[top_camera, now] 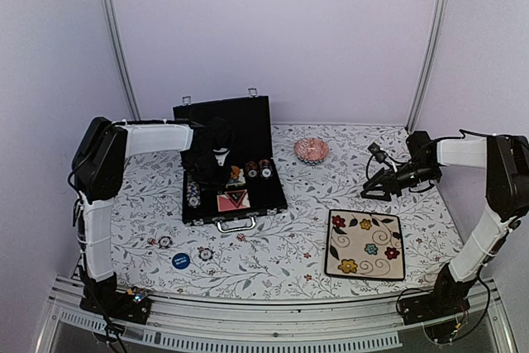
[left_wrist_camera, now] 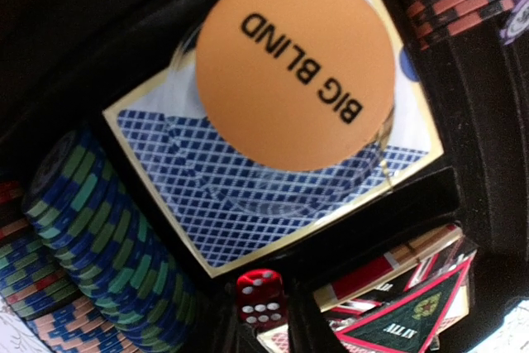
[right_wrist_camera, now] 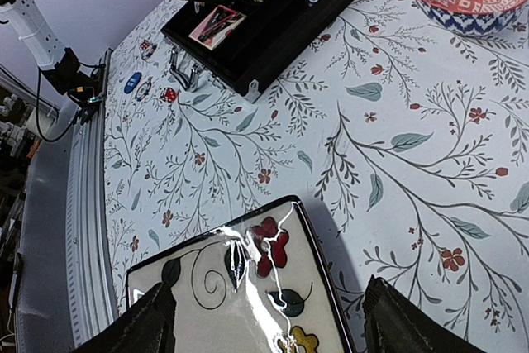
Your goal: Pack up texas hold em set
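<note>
The black case lies open at centre-left, its lid upright. My left gripper is down inside it. In the left wrist view its gripper is slightly open at a small red die, just in front of a blue-backed card deck that carries an orange "BIG BLIND" button. Blue-green chips stand in the row to the left. A round blue button, two loose chips and a die lie on the table before the case. My right gripper is open and empty.
The cream flowered plate lies front right; its corner is right below my right gripper. The pink patterned bowl stands behind, right of the case. An "ALL IN" triangle lies in the case.
</note>
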{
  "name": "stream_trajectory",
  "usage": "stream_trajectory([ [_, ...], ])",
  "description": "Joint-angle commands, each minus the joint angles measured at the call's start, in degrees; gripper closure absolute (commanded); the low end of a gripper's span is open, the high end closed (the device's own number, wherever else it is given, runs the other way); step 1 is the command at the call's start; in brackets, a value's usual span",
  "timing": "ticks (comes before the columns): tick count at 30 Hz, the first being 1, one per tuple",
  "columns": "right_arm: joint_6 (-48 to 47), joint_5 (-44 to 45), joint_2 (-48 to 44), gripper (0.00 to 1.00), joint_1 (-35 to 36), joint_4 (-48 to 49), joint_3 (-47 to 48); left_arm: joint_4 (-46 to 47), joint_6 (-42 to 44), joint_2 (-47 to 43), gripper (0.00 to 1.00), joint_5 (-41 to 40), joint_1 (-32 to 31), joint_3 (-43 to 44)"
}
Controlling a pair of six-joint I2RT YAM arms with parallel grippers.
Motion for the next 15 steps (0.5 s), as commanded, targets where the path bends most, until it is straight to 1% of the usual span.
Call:
stream_trajectory([
  [1, -0.5, -0.5, 0.9, 0.21, 0.2, -0.6, 1.3, -0.7, -0.2, -1.3, 0.72, -1.0, 0.3, -0.7],
  [3, -0.5, -0.6, 0.8, 0.21, 0.2, -0.6, 1.2, -0.8, -0.2, -1.8, 0.68, -1.2, 0.2, -0.5],
  [6, -0.4, -0.7, 0.8, 0.21, 0.2, -0.6, 1.3, -0.8, -0.3, -3.2, 0.66, -1.4, 0.0, 0.3],
  [13, -0.5, -0.7, 0.4, 0.21, 0.2, -0.8, 1.3, -3.5, -0.3, -7.4, 0.67, -3.6, 0.0, 1.5],
  [15, -0.5, -0.8, 0.3, 0.21, 0.2, -0.8, 1.3, -4.5, -0.7, -11.5, 0.68, -4.4, 0.0, 0.1],
])
